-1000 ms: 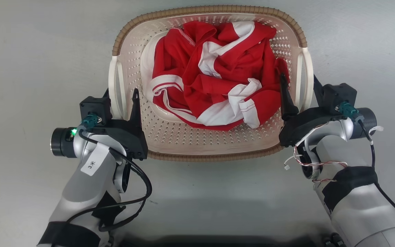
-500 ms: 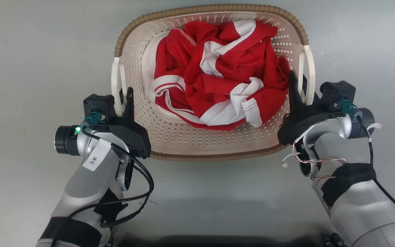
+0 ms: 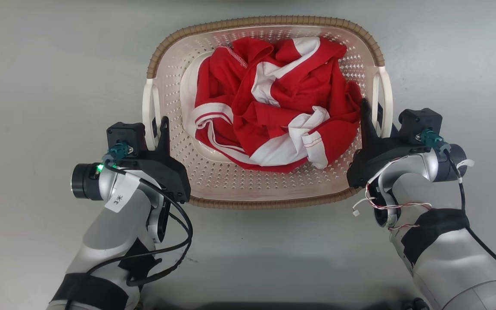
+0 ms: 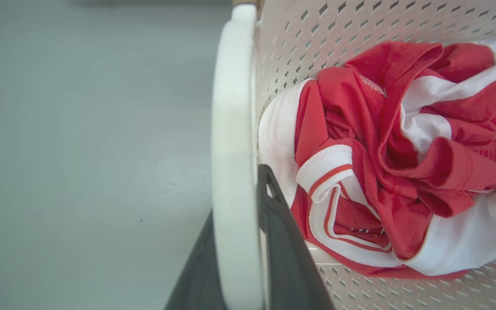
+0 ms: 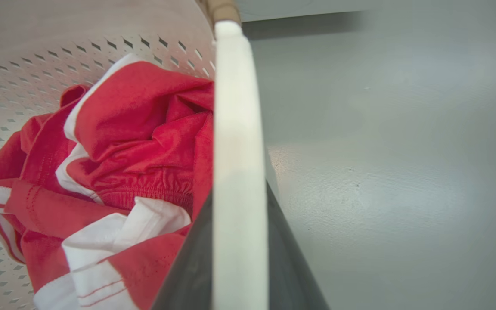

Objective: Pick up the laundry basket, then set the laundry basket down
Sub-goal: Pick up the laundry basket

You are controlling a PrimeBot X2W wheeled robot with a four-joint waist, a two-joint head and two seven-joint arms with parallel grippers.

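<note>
The laundry basket [image 3: 230,178] sits on the grey floor, cream-white and perforated with a brown rim, holding a crumpled red and white garment [image 3: 274,107]. My left gripper [image 3: 156,127] straddles the basket's left white loop handle [image 3: 147,103]. In the left wrist view both dark fingers [image 4: 280,241] press against that handle [image 4: 233,129]. My right gripper [image 3: 372,116] grips the right loop handle [image 3: 386,99] the same way, and the right wrist view shows its fingers [image 5: 187,267] tight on either side of the white bar [image 5: 237,129]. The outer fingers are mostly hidden behind the handles.
Plain grey floor [image 3: 37,86] surrounds the basket on every side. My two silver forearms, with loose black cables and thin wires, reach in from the bottom corners of the head view.
Both inner fingers have swung outward from inside the basket and closed against the side handles. The whole head picture has slid down a little, so the camera moved.
</note>
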